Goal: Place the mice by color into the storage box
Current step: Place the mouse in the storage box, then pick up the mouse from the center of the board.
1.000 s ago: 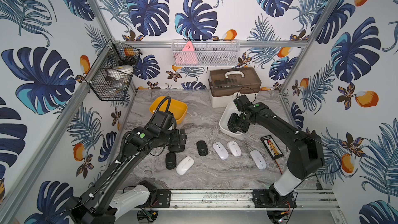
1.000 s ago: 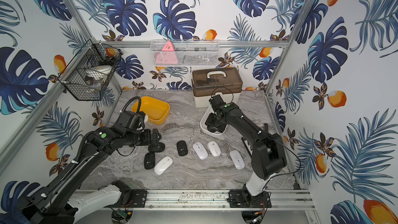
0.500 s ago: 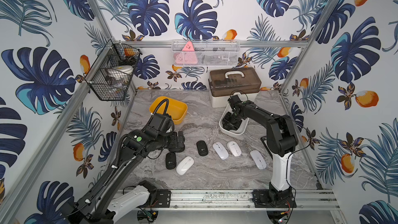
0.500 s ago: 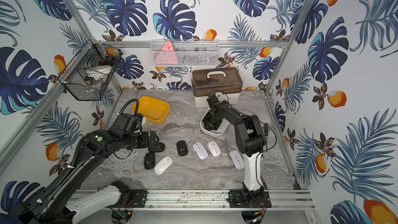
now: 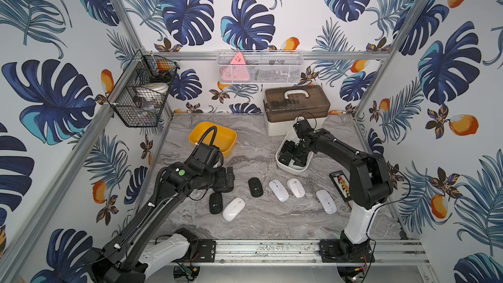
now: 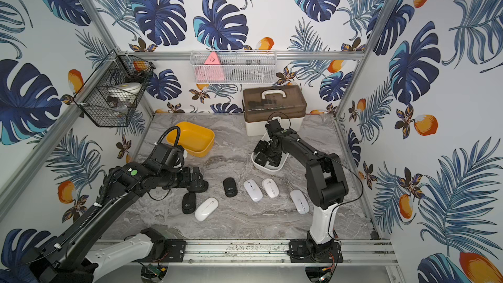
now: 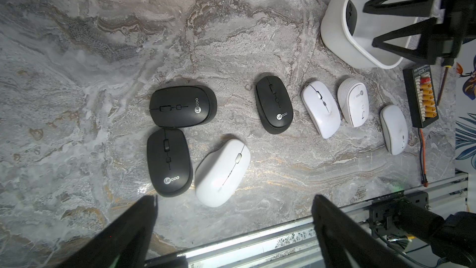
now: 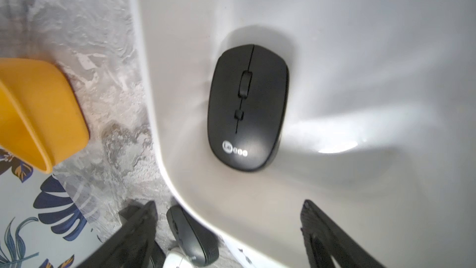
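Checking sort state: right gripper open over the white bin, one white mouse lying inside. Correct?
No: the mouse lying in the white bin is black, not white; the right wrist view shows it. The right gripper is open over the bin.

— How do the arms look?
— Black, boxy links on both. The left arm (image 5: 152,208) has a round green sticker (image 5: 181,171) and a ribbed black hose (image 5: 206,134) at its wrist.
— Any other colour?
— White. The left arm's base link (image 5: 163,250) is white, as is the lower link (image 5: 359,221) of the right arm (image 5: 343,149). A thin black cable (image 5: 409,187) loops beside it.
— And the claws?
— Black. The right claw (image 7: 371,25) has fingers (image 7: 401,45) shaped as open triangles.
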